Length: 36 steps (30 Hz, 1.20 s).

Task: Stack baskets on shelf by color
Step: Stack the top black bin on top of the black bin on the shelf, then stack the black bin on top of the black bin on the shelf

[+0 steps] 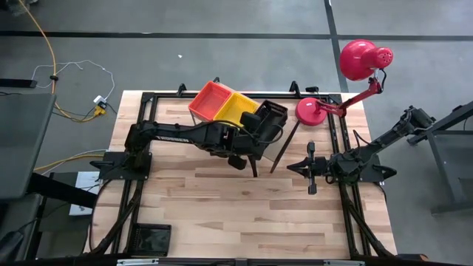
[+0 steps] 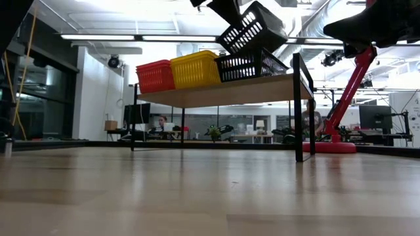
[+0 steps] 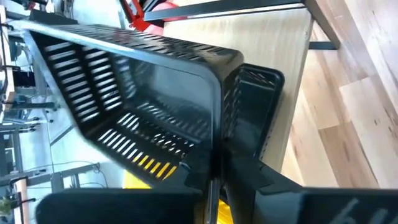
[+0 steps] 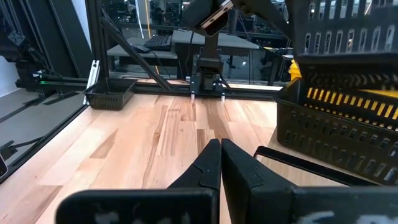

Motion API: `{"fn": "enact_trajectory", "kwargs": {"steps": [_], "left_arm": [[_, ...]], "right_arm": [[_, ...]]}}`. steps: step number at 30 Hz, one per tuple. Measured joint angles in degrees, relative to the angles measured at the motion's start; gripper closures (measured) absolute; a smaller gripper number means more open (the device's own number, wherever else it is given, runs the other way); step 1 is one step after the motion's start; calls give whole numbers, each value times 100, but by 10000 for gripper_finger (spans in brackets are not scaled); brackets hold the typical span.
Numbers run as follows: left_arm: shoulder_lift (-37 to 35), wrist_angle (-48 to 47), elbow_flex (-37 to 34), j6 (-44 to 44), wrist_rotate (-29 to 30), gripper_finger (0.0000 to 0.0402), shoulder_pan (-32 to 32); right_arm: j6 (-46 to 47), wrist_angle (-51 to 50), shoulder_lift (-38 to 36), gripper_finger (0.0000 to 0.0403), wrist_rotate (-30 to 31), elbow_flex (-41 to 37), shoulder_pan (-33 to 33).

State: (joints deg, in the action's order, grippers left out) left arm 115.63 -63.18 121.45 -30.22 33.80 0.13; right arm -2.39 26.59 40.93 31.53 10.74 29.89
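Bare tabletop (image 2: 210, 190) sits closest to us in the low view. Further back stands the shelf (image 2: 223, 90), w/ a red basket (image 2: 155, 76), yellow basket (image 2: 194, 69) and black basket (image 2: 252, 64) side by side on it. Our left gripper (image 1: 255, 131) is clamped on a second black basket (image 2: 252, 27), held tilted just above the one on the shelf. Our right gripper (image 4: 221, 163) waits w/ fingers together near the lamp (image 1: 347, 81), beside the shelf's end.
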Motion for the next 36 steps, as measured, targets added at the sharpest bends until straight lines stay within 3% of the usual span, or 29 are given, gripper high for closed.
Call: {"fn": "enact_trajectory", "kwargs": {"steps": [9, 18, 26, 30, 36], "left_arm": [[0, 0, 0, -85, 63, 325, 23], [0, 0, 0, -90, 534, 268, 23], [-71, -207, 0, 182, 1290, 261, -202], [-311, -679, 0, 974, 908, 279, -404], [-888, -1348, -18, 2551, -466, 316, -733]], "right_arm": [[0, -24, 2, 402, 0, 0, 1], [0, -24, 2, 402, 0, 0, 1], [0, -26, 2, 402, 0, 0, 0], [0, -35, 2, 402, 0, 0, 0], [0, -46, 0, 402, 0, 0, 0]]}}
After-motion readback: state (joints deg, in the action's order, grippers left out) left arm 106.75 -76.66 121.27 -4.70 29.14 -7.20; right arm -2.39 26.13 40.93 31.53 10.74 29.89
